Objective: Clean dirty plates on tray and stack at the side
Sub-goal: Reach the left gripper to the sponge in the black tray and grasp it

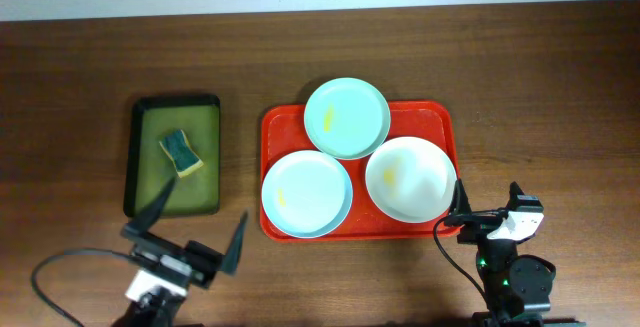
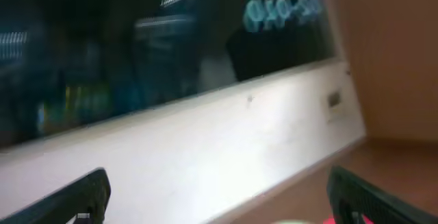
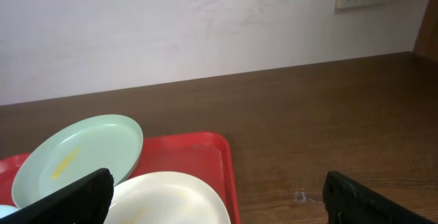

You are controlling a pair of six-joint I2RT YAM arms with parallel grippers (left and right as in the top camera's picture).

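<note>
The red tray (image 1: 427,120) lies mid-table with three plates on it. The pale green plate (image 1: 347,117) is at the back and overlaps the other two, the pale blue plate (image 1: 306,193) is front left, and the white plate (image 1: 409,178) is front right. Each has a small yellow smear. My left gripper (image 1: 195,230) is open and empty near the front left edge, tilted up toward the wall (image 2: 219,207). My right gripper (image 1: 487,205) is open and empty just right of the tray's front corner. The right wrist view shows its open jaws (image 3: 219,203), the white plate (image 3: 171,196), the green plate (image 3: 79,155) and the tray (image 3: 198,152).
A dark olive-green tray (image 1: 148,182) with a yellow-and-green sponge (image 1: 181,153) stands left of the red tray. Bare wooden table (image 1: 540,97) lies to the right and behind. A white wall runs along the table's back edge.
</note>
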